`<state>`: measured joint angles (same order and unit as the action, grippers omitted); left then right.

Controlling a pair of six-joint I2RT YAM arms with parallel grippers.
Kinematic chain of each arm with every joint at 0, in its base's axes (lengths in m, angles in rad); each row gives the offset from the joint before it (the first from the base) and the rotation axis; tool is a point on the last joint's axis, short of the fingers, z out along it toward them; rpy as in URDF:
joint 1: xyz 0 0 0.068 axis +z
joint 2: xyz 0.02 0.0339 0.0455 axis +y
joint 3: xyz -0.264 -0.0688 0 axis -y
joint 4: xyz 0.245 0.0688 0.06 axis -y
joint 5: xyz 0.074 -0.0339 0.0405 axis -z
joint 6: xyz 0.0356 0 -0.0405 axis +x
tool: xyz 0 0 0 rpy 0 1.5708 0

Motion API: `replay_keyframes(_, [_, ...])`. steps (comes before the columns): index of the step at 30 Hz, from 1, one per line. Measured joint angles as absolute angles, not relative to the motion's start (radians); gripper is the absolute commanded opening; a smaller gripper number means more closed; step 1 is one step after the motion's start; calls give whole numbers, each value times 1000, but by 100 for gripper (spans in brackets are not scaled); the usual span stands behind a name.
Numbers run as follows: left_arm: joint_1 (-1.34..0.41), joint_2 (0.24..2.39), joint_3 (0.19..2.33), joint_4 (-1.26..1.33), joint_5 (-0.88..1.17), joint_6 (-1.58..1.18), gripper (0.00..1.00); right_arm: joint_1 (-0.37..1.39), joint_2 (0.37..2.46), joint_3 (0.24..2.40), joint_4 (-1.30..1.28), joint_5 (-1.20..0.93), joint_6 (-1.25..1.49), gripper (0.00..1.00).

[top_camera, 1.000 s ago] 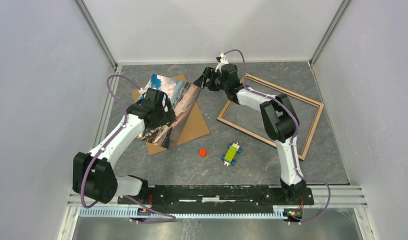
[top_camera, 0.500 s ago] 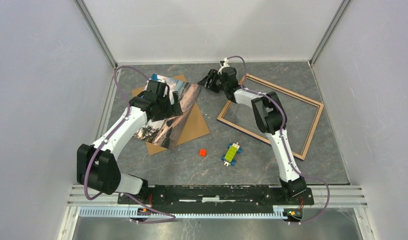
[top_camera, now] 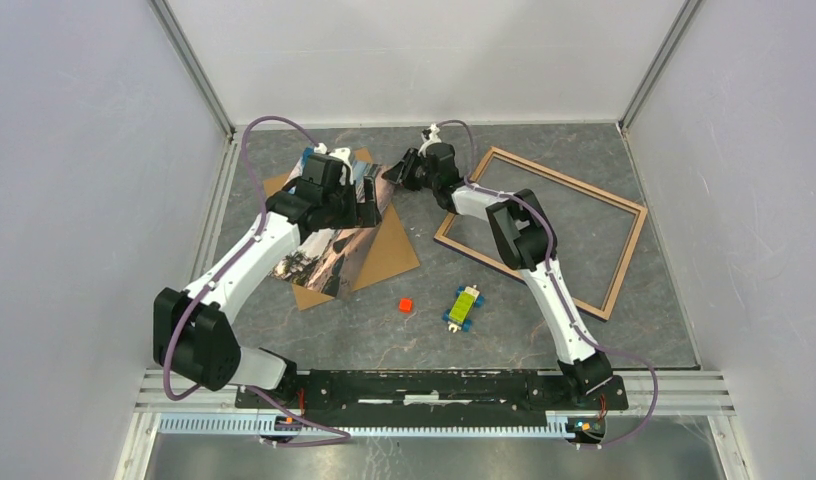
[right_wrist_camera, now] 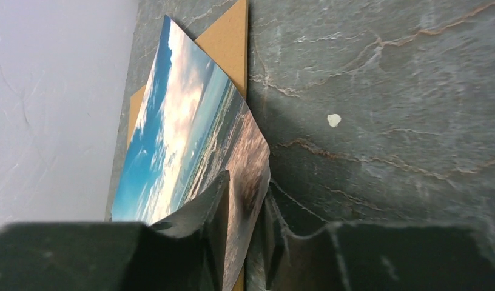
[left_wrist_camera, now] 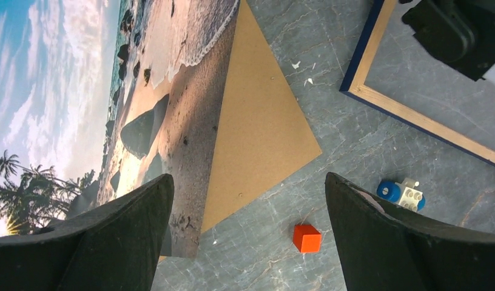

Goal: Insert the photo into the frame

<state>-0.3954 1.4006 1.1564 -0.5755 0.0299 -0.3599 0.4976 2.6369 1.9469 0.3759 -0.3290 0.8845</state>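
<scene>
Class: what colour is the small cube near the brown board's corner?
Orange-red; the cube shows best in the left wrist view.

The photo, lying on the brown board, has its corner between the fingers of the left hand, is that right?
Not quite: it is the right hand that has the corner of the photo between its fingers, as the right wrist view shows. The photo does lie on the brown board; the left hand hangs open above it.
</scene>
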Motion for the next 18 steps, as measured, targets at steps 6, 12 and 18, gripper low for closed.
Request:
replay_keyframes(6, [-402,1400,1133,-532,33,-349,100,504,2651,1960,400,-329,912,10])
replay_keyframes(12, [-406,1361,1077,-497,36,-350,100,496,2646,1956,457,-352,965,0])
replay_keyframes(18, [-406,1291,1060,-467,46,-350,100,471,2457,1716,507,-395,1032,0])
